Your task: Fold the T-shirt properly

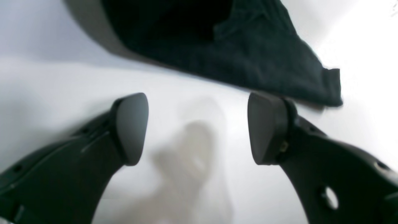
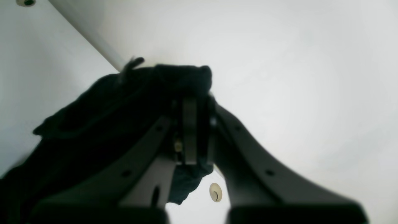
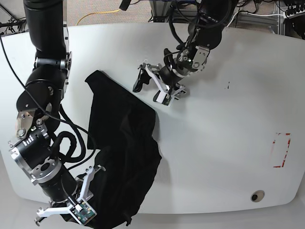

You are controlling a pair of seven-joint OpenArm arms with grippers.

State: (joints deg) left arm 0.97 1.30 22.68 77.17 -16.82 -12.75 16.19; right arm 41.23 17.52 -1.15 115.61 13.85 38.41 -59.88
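A white tabletop [image 3: 224, 143] with rounded corners fills most of the base view. Near its right edge sits a faint red rectangular marking [image 3: 281, 150]. A small round hole [image 3: 257, 196] lies close to the front edge. Beyond the far edge, a yellow cable [image 3: 97, 14] trails across grey floor [image 3: 90, 7].

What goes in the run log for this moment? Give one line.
left gripper: open, empty, above table | right gripper: shut on T-shirt | T-shirt: crumpled, unfolded

High base view over white table [image 3: 228, 119]; close wrist views along each hand, sharing T-shirt [image 3: 121, 152].
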